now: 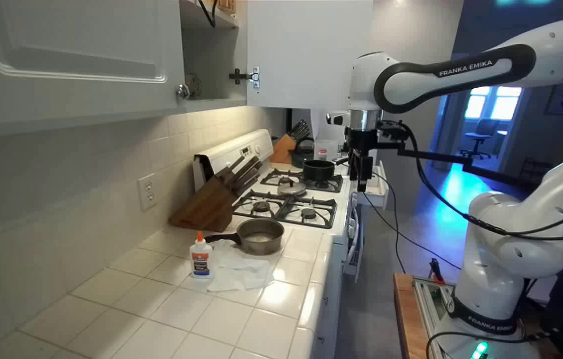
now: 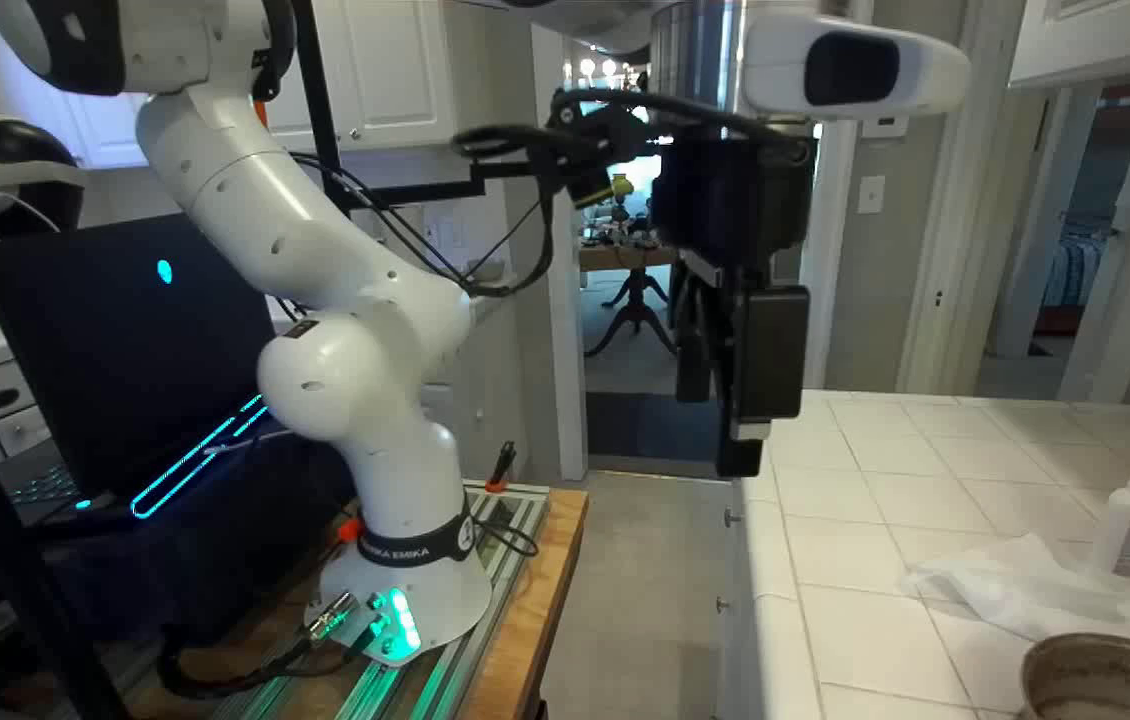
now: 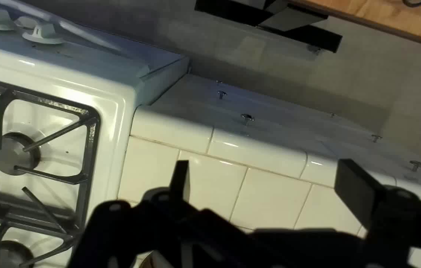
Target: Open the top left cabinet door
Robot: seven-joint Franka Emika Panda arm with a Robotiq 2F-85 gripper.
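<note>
The top left cabinet door is a large white door with a recessed moulded panel at the upper left of an exterior view. It appears shut. Its round silver knob sits at its lower right corner. My gripper points down in front of the stove side, well to the right of the knob and lower than it, touching nothing. In an exterior view the gripper hangs near the counter's front edge. In the wrist view the gripper's fingers are wide apart with nothing between them. The door is out of the wrist view.
A neighbouring cabinet door stands swung open behind the arm. The stove holds a black pot. A knife block, saucepan, glue bottle and paper towel are on the counter. A white upper cabinet shows top right.
</note>
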